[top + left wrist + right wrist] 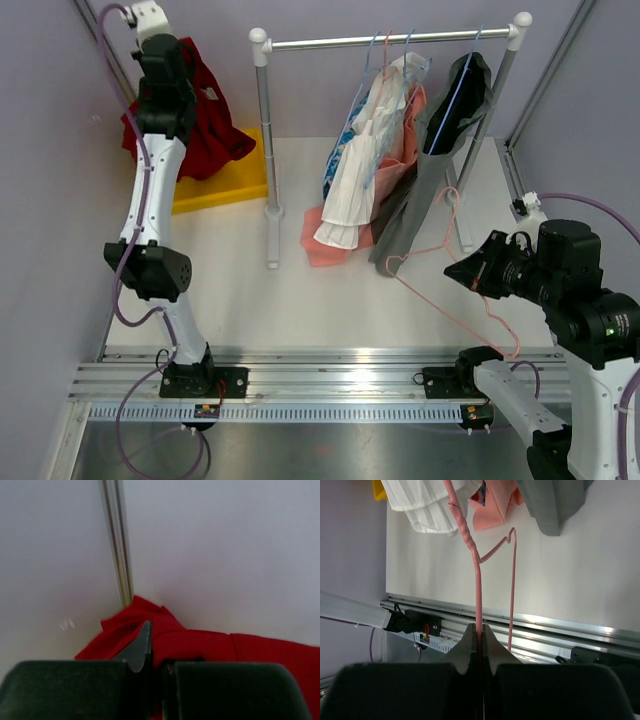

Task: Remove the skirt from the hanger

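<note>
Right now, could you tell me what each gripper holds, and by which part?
Left gripper: the red skirt, by a fold of cloth. Right gripper: the pink hanger, by one wire arm below the twist.

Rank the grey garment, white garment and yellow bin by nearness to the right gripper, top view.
From the right gripper:
1. Grey garment, hanging at the rack's right end.
2. White garment, mid-rack.
3. Yellow bin, far left.

The top camera is looking down from behind onto the table [250, 300]. The left wrist camera is facing red cloth [200, 640] closely. The right wrist camera is sharing the pink hanger [477, 580] with the top view.
</note>
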